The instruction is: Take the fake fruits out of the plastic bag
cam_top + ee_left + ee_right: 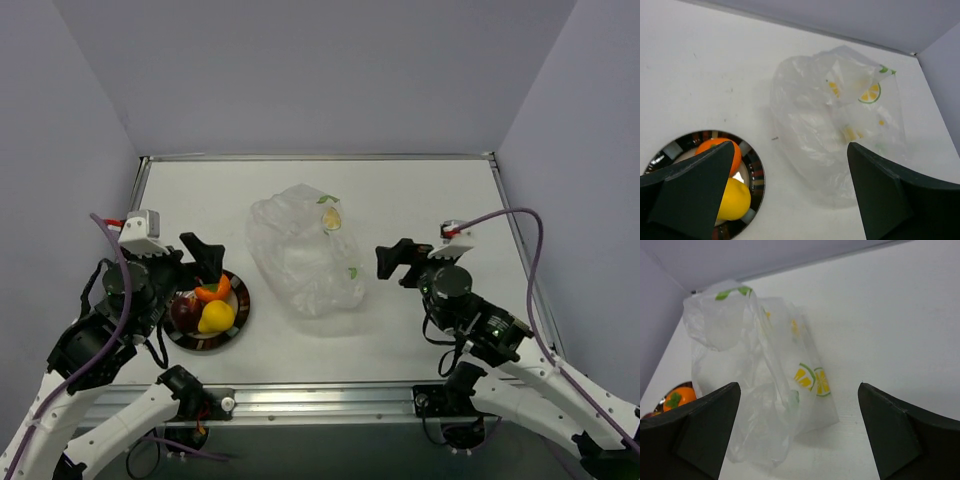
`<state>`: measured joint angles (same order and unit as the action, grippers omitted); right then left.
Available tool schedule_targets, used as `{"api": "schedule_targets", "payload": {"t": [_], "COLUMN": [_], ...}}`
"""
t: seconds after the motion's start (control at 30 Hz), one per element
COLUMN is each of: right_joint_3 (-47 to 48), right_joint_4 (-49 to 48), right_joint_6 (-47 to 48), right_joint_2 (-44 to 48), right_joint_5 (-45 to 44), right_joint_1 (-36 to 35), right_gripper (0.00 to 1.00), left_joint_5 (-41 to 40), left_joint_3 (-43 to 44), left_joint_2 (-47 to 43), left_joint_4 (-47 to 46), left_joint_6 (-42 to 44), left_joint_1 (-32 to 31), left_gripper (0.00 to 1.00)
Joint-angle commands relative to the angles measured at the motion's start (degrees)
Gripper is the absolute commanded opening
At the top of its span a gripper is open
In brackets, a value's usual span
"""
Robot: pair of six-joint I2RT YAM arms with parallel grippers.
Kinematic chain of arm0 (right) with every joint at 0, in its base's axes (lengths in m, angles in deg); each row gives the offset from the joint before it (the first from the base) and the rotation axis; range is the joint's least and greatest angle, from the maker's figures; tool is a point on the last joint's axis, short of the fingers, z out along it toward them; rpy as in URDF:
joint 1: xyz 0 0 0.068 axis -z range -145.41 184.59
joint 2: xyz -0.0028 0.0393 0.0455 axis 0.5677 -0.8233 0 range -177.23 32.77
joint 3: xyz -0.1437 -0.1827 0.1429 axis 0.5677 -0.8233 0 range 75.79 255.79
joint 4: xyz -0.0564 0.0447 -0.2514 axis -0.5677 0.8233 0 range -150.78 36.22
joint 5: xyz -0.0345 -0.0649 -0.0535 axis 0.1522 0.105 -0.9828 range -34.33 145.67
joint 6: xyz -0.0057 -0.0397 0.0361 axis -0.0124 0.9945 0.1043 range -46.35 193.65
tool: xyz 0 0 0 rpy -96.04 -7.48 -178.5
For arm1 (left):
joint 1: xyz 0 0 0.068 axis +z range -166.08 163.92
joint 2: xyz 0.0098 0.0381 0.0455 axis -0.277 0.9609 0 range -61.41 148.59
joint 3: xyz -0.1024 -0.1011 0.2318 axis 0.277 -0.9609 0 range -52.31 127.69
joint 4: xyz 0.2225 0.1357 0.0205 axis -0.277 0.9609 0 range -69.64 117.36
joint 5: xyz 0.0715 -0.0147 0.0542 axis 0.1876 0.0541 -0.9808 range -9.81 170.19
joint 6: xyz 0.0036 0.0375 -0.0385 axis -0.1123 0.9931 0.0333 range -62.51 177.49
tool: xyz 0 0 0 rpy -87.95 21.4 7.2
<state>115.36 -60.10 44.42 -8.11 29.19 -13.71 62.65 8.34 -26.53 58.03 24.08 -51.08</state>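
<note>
Three fake fruits (207, 308) rest on the plate (241, 318), at 8 o'clock from the plastic bag (303, 262). Left gripper (208, 262) and right gripper (392, 264): both spread, empty. Risk: a low left-arm move may knock fruit off.

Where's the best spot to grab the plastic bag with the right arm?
Probably pinch the plastic bag at its raised crumpled ridge, with the right gripper coming left and down; the film stands up there and lies flat at the edges.
</note>
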Motion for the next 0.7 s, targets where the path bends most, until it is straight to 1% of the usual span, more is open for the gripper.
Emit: {"api": "schedule_targets", "payload": {"t": [0.0, 0.03, 0.07, 0.13, 0.2, 0.27, 0.4, 0.43, 0.5, 0.63, 0.67], "right_joint_3": [2.2, 2.0, 1.7, 0.8, 0.0, -1.1, -2.0, -1.6, -0.9, 1.6, 3.5], "right_joint_4": [2.1, 2.1, 2.1, 2.1, 2.0, 1.9, 1.7, 1.7, 1.6, 1.0, 1.0], "right_joint_6": [0.8, 0.7, 0.3, -0.2, -1.3, -1.6, -2.3, -2.4, -2.1, 0.0, 0.9], "right_joint_2": [6.1, 9.1, 10.6, 14.2, 16.0, 16.9, 13.9, 11.6, 8.5, 4.9, 4.4], "right_joint_5": [-11.6, -13.1, -16.0, -18.5, -22.3, -23.9, -25.3, -25.7, -26.1, -27.3, -27.5], "right_joint_1": [0.5, 0.5, 0.4, 0.5, 0.4, 0.5, 0.5, 0.5, 0.5, 0.5, 0.5], "right_gripper": [1.00, 1.00, 1.00, 1.00, 1.00, 1.00, 1.00, 1.00, 1.00, 1.00, 1.00], "left_joint_5": [-2.0, -2.0, -2.7, -2.6, -2.4, -2.6, -2.6, -2.2, -0.9, -0.5, 0.0], "left_joint_3": [3.7, 4.1, 4.6, 4.6, 3.5, 2.0, -4.9, -5.4, -4.4, -3.3, -3.0], "left_joint_2": [-0.9, -0.9, -1.2, -1.7, -2.6, -3.1, -3.9, -3.6, -2.1, -1.0, -1.0], "left_joint_4": [-3.0, -2.3, -2.1, -1.3, -1.5, -2.2, -5.8, -6.5, -5.8, -5.6, -5.7], "left_joint_6": [10.5, 11.2, 12.0, 13.7, 15.4, 15.9, 16.9, 17.1, 18.0, 18.8, 18.8], "left_joint_1": [-0.2, -0.2, -0.1, -0.2, -0.1, -0.1, -0.1, 0.0, 0.8, 1.4, 1.4], "left_gripper": [0.94, 0.94, 0.94, 0.94, 0.94, 0.94, 0.94, 0.94, 0.94, 0.94, 0.94]}}
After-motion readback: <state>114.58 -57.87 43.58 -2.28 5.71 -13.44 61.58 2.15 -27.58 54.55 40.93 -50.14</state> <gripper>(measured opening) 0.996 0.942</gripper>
